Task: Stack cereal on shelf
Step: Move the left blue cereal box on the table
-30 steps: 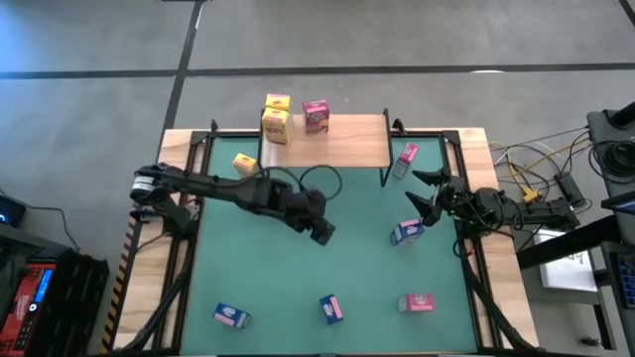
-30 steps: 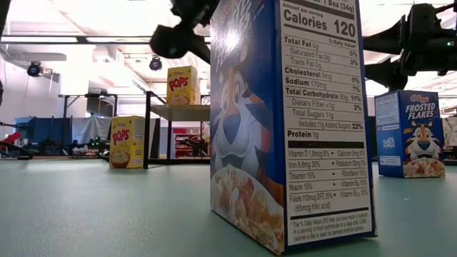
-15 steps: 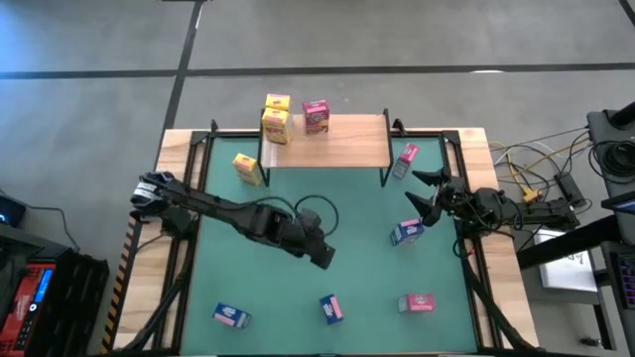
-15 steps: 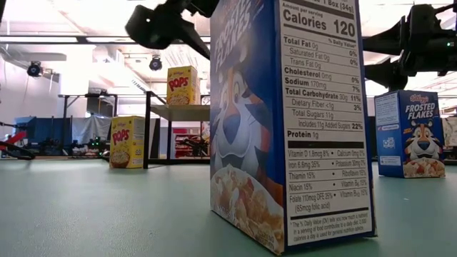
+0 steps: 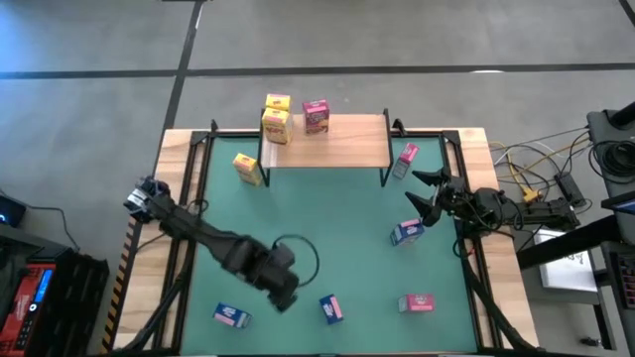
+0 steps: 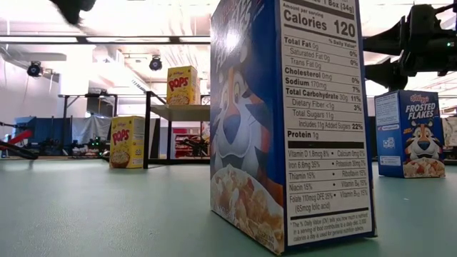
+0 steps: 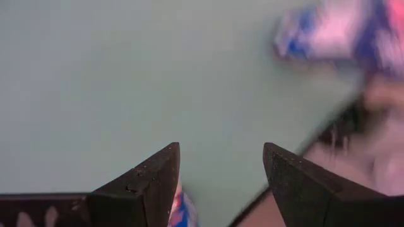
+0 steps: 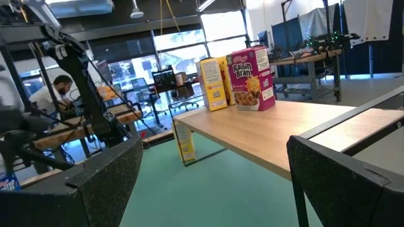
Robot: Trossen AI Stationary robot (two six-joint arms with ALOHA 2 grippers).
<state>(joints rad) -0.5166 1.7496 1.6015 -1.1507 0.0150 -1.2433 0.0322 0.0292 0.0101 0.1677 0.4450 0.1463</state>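
Observation:
The wooden shelf (image 5: 327,141) stands at the far side of the green mat. Two yellow boxes (image 5: 275,116) and a pink box (image 5: 316,116) stand on it. A third yellow box (image 5: 246,167) and a pink box (image 5: 405,159) are on the mat beside the shelf legs. Blue boxes are at the near left (image 5: 230,315), near middle (image 5: 330,308) and right (image 5: 405,232); a pink box (image 5: 417,302) lies near right. My left gripper (image 5: 284,297) is open and empty above the mat between the two near blue boxes (image 7: 328,31). My right gripper (image 5: 425,193) is open and empty above the mat's right side.
The shelf's black legs (image 5: 261,159) stand on the mat. Black frame bars (image 5: 184,248) run along the mat's left and right sides. Cables (image 5: 536,169) lie off the table to the right. The low view is largely filled by the near blue box (image 6: 285,121).
My left gripper has gone from the middle of the mat toward the table's near edge and somewhat left, ending between the two near blue boxes. It stays open and empty. No box has moved.

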